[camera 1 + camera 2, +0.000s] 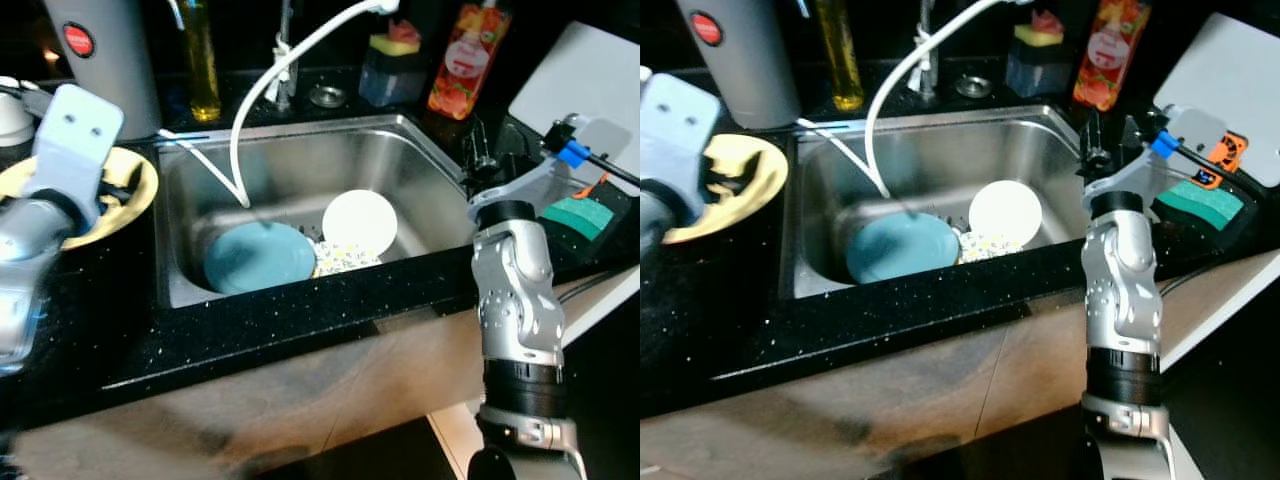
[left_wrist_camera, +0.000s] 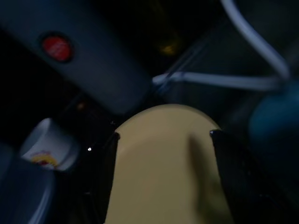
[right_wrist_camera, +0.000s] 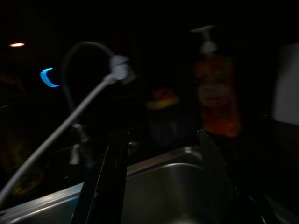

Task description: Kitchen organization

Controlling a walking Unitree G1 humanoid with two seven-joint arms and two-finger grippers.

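- At the near left edge of the dark surface [image 1: 120, 330]: left tool [image 2: 163, 135] hanging over the yellow plate [image 1: 135, 190], fingers spread to either side of its rim in the left wrist view, not visibly touching; plate directly ahead of that tool, flat, round, so no long axis to line up with.
- At the sink's right corner: right tool [image 1: 1108, 135] raised above the rim, fingers parted and gripping nothing, aimed across the basin; well apart from the yellow plate, so left arm judged the nearer for it.
- Down in the steel sink [image 1: 300, 165]: blue plate [image 1: 260, 257] lying flat, white plate [image 1: 360, 220] tilted just beside it, a patterned item between them too small to name.
- Across the basin: white faucet hose [image 1: 270, 80] drooping in a loop, likely in the way of any reach from the left.
- Right of the sink: green sponge [image 1: 1200, 203].
- Along the back: grey kettle [image 1: 105, 50], oil bottle [image 1: 200, 60], orange soap bottle [image 1: 468, 55], sponge holder [image 1: 392, 65].
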